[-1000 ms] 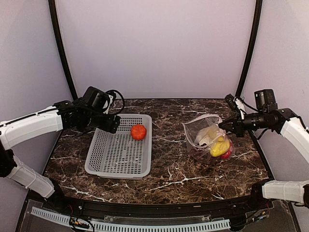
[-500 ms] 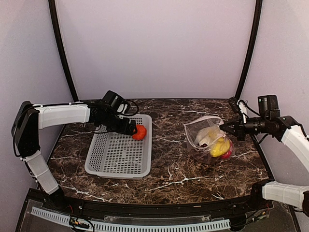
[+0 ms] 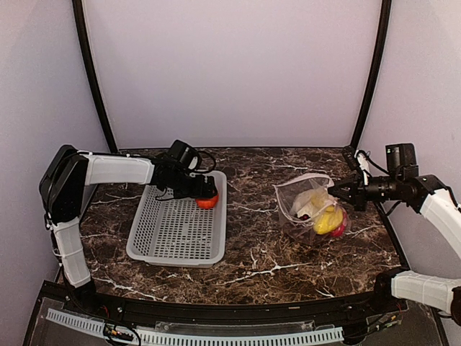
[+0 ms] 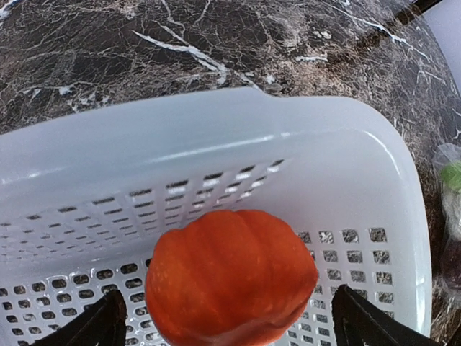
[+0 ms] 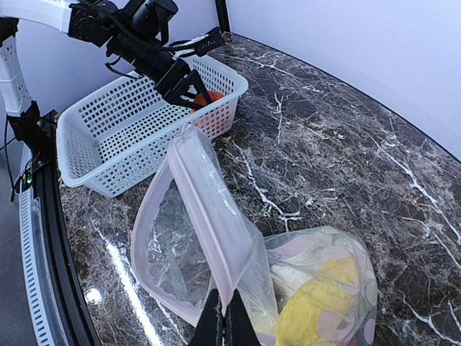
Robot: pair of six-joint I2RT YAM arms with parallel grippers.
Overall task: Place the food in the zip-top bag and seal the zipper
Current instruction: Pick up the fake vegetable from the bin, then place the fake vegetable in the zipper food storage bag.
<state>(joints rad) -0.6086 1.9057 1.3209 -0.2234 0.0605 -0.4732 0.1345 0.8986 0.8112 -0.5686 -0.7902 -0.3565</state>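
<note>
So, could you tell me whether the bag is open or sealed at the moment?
Open: the right end effector pinches the zipper strip of the bag, holding it up, and the mouth gapes toward the basket.

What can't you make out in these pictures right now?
- Top view: the left claw covers most of the orange piece; contact unclear.
- Left wrist view: the piece's underside, cut off by the bottom edge.
- Right wrist view: food inside the zip-top bag, blurred by plastic; right claw cropped at the bottom edge.
</note>
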